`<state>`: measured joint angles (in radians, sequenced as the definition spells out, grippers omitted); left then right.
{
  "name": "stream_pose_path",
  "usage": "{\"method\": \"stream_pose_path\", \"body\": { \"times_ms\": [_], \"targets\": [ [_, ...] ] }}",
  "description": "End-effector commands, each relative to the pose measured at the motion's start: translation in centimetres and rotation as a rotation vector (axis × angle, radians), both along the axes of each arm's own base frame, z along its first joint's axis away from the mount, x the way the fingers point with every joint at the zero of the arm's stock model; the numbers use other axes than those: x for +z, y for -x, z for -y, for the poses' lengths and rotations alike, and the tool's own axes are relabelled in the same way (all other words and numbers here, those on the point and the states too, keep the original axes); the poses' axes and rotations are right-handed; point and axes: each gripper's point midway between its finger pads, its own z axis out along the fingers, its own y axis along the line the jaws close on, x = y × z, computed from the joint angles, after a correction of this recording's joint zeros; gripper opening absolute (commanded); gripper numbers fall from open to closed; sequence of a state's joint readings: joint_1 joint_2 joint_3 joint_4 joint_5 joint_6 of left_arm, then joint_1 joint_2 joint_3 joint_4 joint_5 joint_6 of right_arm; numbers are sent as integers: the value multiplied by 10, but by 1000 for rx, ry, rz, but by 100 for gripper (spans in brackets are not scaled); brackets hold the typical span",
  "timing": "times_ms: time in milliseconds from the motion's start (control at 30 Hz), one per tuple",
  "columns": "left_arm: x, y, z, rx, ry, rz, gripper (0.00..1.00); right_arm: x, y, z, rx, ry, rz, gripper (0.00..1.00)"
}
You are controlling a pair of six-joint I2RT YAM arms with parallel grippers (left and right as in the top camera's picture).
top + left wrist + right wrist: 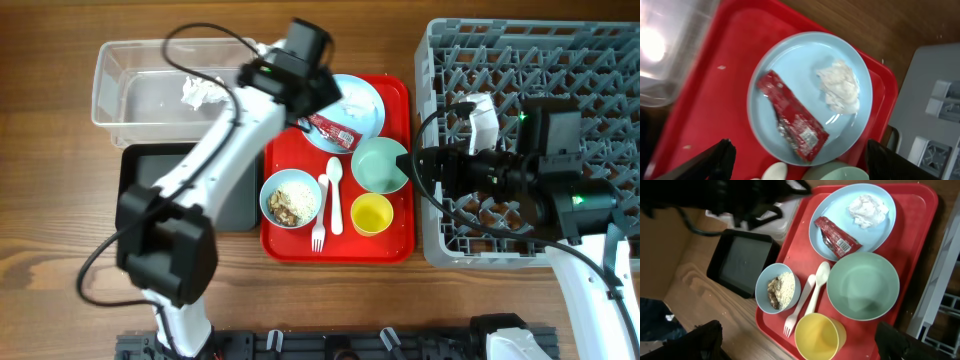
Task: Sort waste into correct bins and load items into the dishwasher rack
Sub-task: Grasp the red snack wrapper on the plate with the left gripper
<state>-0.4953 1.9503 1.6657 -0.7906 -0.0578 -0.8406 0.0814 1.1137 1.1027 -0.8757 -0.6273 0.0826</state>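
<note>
The pale blue plate (805, 65) lies on the red tray with a red-and-white wrapper (792, 117) and a crumpled white tissue (840, 87) on it. My left gripper (802, 162) hovers open over the plate's near edge, holding nothing. Another tissue (203, 93) lies in the clear tub (120, 70). The light blue bowl (777, 287) holds food scraps. The mint bowl (862, 286), yellow cup (820, 335), fork (799, 307) and spoon (817, 282) share the tray. My right gripper (802, 345) is open and empty beside the mint bowl, by the grey rack (530, 80).
The black tray (150, 175) sits in front of the clear tub, left of the red tray (395, 245), and my left arm crosses over it. The rack fills the right side, with my right arm reaching across it.
</note>
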Motion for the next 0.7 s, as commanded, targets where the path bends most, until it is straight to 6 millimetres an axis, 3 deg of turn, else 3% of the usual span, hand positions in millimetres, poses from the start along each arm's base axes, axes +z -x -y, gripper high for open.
{"method": "stream_pose_path", "body": {
  "times_ms": [0, 200, 400, 500, 567, 667],
  "targets": [
    [-42, -4, 19, 33, -34, -32, 82, 6, -4, 1, -12, 2, 9, 100],
    [-86, 1, 42, 20, -47, -77, 81, 6, -4, 2, -12, 2, 9, 100],
    [-111, 4, 45, 22, -66, -112, 76, 5, -4, 2, -12, 2, 6, 100],
    [-113, 4, 45, 22, -66, -111, 64, 5, -4, 2, -12, 3, 6, 100],
    [-114, 4, 45, 22, -66, -110, 49, 5, -4, 2, -12, 2, 6, 100],
    [-118, 1, 40, 36, -96, -101, 34, 5, -3, 2, -12, 3, 4, 100]
  ]
}}
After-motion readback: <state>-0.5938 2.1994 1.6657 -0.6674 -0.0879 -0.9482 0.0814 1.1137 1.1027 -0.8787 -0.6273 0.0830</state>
